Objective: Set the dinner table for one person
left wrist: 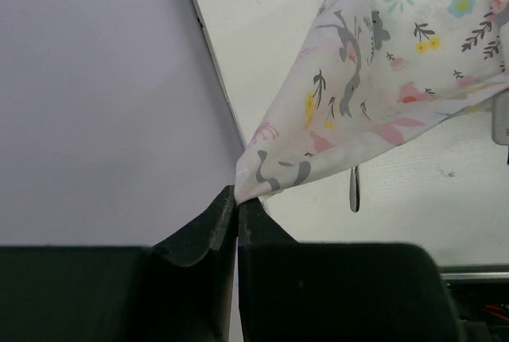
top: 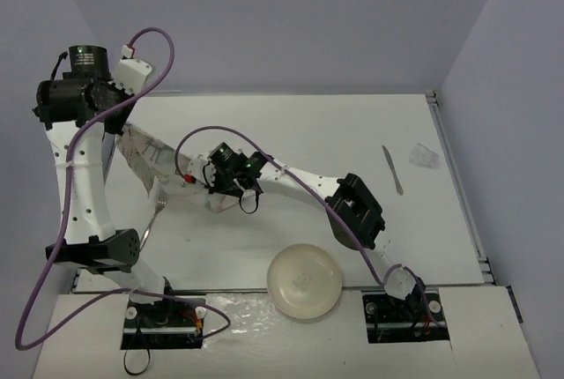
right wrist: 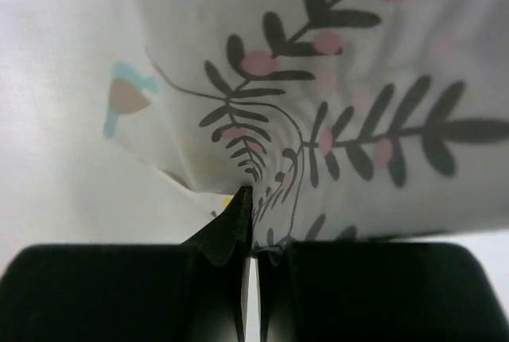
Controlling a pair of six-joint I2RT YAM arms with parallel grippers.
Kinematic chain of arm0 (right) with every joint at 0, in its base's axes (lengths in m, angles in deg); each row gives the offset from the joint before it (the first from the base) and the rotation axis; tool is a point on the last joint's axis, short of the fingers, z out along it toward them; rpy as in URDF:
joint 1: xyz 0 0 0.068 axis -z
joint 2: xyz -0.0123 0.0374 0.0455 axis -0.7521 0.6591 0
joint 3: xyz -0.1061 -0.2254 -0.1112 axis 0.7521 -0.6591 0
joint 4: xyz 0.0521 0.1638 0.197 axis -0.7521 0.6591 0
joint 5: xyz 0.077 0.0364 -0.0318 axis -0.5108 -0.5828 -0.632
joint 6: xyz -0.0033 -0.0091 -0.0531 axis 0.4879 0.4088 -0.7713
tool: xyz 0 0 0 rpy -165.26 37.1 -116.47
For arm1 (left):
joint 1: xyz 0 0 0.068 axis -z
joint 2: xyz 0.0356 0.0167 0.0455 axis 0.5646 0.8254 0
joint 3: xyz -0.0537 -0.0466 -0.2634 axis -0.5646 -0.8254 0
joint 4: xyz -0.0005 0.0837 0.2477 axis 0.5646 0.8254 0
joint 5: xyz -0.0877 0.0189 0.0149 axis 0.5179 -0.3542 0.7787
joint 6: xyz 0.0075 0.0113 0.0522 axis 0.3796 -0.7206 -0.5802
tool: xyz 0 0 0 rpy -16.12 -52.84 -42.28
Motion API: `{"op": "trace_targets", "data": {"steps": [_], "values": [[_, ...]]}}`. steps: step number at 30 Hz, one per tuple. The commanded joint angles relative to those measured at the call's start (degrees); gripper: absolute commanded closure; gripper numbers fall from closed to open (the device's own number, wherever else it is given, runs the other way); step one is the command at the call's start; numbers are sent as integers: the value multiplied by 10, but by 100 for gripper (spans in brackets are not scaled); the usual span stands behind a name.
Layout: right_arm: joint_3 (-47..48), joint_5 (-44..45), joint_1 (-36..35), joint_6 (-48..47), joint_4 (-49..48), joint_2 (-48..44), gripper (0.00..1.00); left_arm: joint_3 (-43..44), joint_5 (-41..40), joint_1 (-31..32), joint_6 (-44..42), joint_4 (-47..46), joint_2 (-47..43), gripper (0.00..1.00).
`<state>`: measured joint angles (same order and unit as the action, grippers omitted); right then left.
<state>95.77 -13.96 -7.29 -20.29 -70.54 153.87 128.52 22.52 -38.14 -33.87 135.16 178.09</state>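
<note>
The patterned cloth placemat point(top: 145, 157) hangs stretched above the left of the white dinner table point(top: 300, 132). My left gripper point(top: 113, 97) is shut on one corner of it; in the left wrist view the gripper point(left wrist: 237, 192) pinches the corner and the placemat point(left wrist: 374, 79) drapes away to the upper right. My right gripper point(top: 220, 192) is shut on another part of the cloth; in the right wrist view the gripper point(right wrist: 253, 199) pinches the placemat point(right wrist: 342, 103), which fills the frame. A fork point(top: 153, 216) lies on the table under the cloth and shows in the left wrist view point(left wrist: 354, 187).
A cream bowl point(top: 304, 280) sits at the table's near edge. A knife point(top: 392, 168) lies at the right, with a clear plastic cup point(top: 424, 156) beside it near the right edge. Grey walls enclose the table on three sides.
</note>
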Motion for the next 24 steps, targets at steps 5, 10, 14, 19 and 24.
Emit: {"op": "trace_targets", "data": {"steps": [5, 10, 14, 19, 24], "values": [[72, 296, 189, -57, -16, -105, 100, 168, 6, 0, 0, 38, 62, 100], [126, 293, 307, -44, -19, -171, 100, 195, 44, 14, -7, 28, 82, 100], [109, 312, 329, -49, -26, -234, 100, 206, 93, 60, -25, 45, 86, 100], [60, 328, 332, -40, -16, -317, 100, 209, 116, 120, -25, 50, 74, 100], [-47, 262, 367, -25, 33, -409, 100, 188, 161, 126, -15, 73, 26, 100]]}}
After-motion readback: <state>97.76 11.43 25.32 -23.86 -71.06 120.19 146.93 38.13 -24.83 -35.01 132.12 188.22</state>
